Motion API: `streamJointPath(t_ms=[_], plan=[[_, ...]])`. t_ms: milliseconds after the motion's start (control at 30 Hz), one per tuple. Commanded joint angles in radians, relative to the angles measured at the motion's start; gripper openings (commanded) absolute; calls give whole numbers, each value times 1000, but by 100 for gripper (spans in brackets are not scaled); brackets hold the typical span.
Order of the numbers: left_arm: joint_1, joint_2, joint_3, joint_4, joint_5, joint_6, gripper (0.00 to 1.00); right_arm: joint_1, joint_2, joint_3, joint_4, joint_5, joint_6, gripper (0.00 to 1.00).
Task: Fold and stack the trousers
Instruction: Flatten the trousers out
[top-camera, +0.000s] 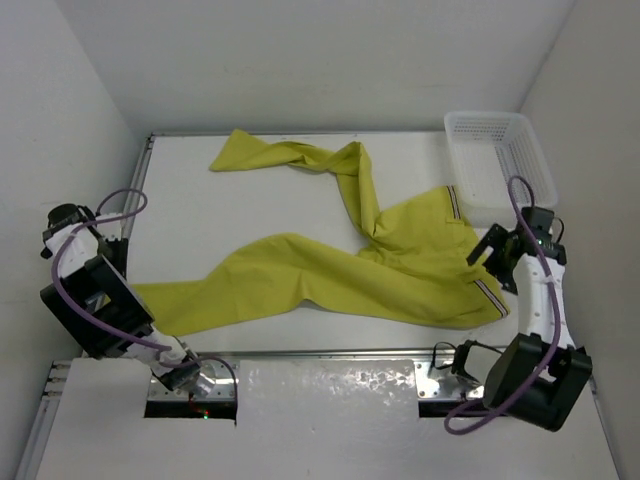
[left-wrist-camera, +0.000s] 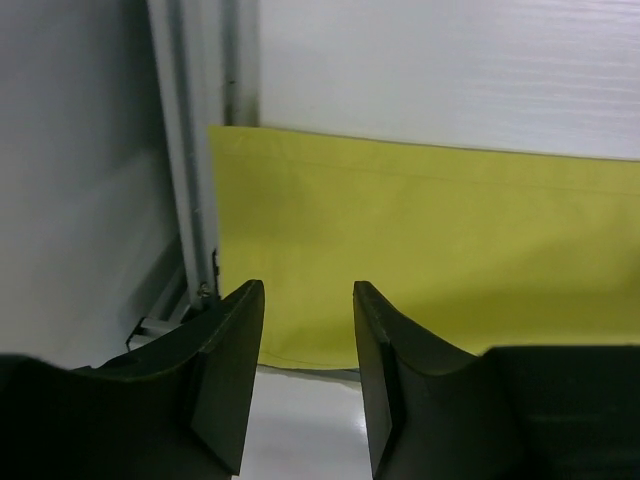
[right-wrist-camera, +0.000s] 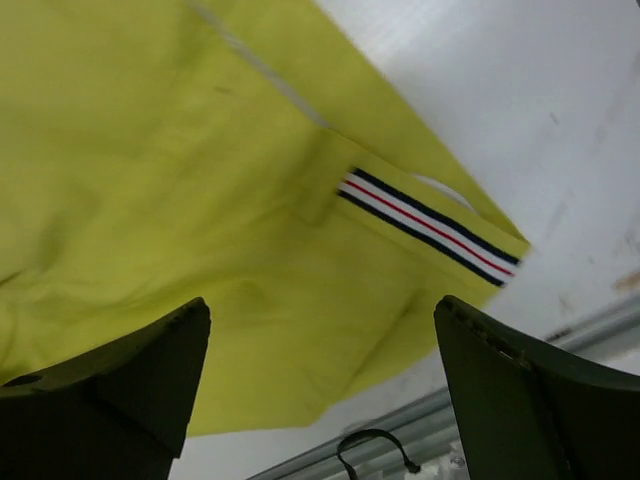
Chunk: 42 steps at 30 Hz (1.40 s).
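The trousers (top-camera: 330, 280) lie unfolded across the table (top-camera: 200, 200), waist at the right, one leg running to the near left, the other twisted away to the far left; the basket (top-camera: 490, 135) stands far right. The right gripper (right-wrist-camera: 320, 305) hangs over the waist with jaws spread wide and empty; the left gripper (left-wrist-camera: 305, 290) faces the near leg's hem, jaws partly apart, nothing between them. A good fold probably starts with the twisted leg laid onto the near one, gripping at the striped trim (right-wrist-camera: 430, 225) and the hem through both layers. How high either gripper sits above the cloth is unclear, and the left fingers hide the hem's near corner.
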Motion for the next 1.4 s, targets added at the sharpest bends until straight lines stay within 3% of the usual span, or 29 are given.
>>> streamJointPath(t_ms=[0,167,333,467,500,567,600,667,867,1100,1233,1300,1367], plan=[[37,13,9,80,-52,42,39,-106,-29,-96,-44,34,31,90],[55,4,-50,121,-108,91,42,-254,-77,-280,34,81,132,92],[61,36,-124,193,-139,105,43,-265,-19,-378,271,-20,181,83],[61,90,-141,250,-118,102,43,-270,90,-375,351,-23,172,59],[63,99,-141,260,-115,97,42,-273,121,-367,351,-23,174,45],[61,127,-140,283,-89,93,42,-291,130,-369,337,-20,187,30],[60,136,-138,288,-75,90,42,-304,130,-369,326,-17,192,16],[57,162,-139,310,-61,80,42,-362,112,-369,291,3,195,1],[35,198,-136,366,-26,54,42,-564,52,-320,150,125,212,0],[-37,219,-138,423,-23,30,42,-603,55,-164,26,325,201,0],[-62,250,-132,445,-38,22,42,-601,46,-148,4,334,212,0],[-62,256,-127,434,-52,21,42,-601,37,-165,6,339,206,9],[-60,244,-133,422,-52,31,42,-603,34,-180,10,330,197,29]])
